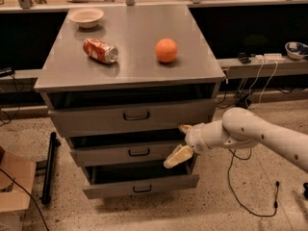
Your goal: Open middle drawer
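Note:
The grey metal cabinet has three drawers. The middle drawer has a low wide front with a small black loop handle. It sits between the taller top drawer and the bottom drawer, which sticks out furthest. My gripper is at the right end of the middle drawer's front, to the right of the handle. It is open, with one finger at the drawer's upper edge and the other finger lower down. It holds nothing.
On the cabinet top lie a red soda can, an orange and a white bowl. A black pole and a cardboard box are on the floor at left. Cables trail at right.

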